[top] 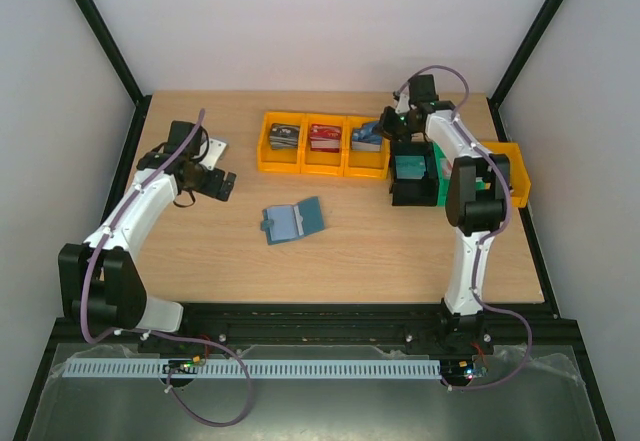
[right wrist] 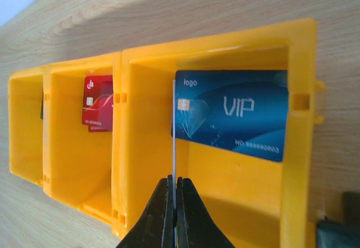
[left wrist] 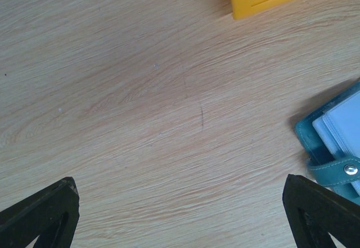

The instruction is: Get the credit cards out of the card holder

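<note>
Left gripper [top: 208, 179]: jaws spread wide, nothing between them, raised well above bare table [top: 200, 251]. Holder [top: 293, 221]: teal, lying open and flat mid-table, to the right of the left gripper and nearer to it than to the right one. Its long axis runs roughly across the table, slightly skewed. In the left wrist view its snap strap points toward the gripper. Pale sleeves show; whether cards remain inside cannot be told. Bins [top: 300, 168]: three yellow, in a row behind the holder. Left bin holds a dark card [top: 283, 138], middle bin a red card [right wrist: 98, 103], right bin a blue VIP card [right wrist: 230, 113] leaning on its back wall. Right gripper [right wrist: 175, 186]: fingers pinched tight on a thin blue card [right wrist: 174, 147], which is seen edge-on with its free end over the right bin, in front of the VIP card's left edge. Likely next move is letting go into that bin; the divider to the middle bin stands just beside the card and is the one thing to clear. Black box [top: 413, 189]: green inside, right of the row, near the right arm. Spare bin [top: 512, 176]: yellow, far right.
</note>
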Controlling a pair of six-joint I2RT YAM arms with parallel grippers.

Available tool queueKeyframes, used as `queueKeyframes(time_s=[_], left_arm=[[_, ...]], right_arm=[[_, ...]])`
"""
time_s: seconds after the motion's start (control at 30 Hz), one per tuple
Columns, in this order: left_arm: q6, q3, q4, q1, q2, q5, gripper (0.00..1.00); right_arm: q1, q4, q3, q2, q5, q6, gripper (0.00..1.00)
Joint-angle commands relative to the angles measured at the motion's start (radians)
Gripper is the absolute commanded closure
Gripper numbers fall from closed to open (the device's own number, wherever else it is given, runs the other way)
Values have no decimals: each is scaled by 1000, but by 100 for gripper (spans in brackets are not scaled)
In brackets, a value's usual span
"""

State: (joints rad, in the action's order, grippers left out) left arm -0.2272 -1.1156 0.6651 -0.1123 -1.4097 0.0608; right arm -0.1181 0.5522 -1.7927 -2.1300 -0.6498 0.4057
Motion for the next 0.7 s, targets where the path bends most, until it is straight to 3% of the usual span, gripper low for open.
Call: queueKeyframes(time_s=[0.0, 0.53, 0.67], left_arm=[[8, 15, -9, 5, 2, 29, 1], [0, 18, -16, 5, -16, 14, 1], [-3, 19, -15, 5, -17, 19, 1]], right_arm=[[-7, -28, -83, -70, -41, 29, 98], [-9, 21, -240, -204, -17, 37, 98], [-9, 35, -253, -204, 36, 30, 93]])
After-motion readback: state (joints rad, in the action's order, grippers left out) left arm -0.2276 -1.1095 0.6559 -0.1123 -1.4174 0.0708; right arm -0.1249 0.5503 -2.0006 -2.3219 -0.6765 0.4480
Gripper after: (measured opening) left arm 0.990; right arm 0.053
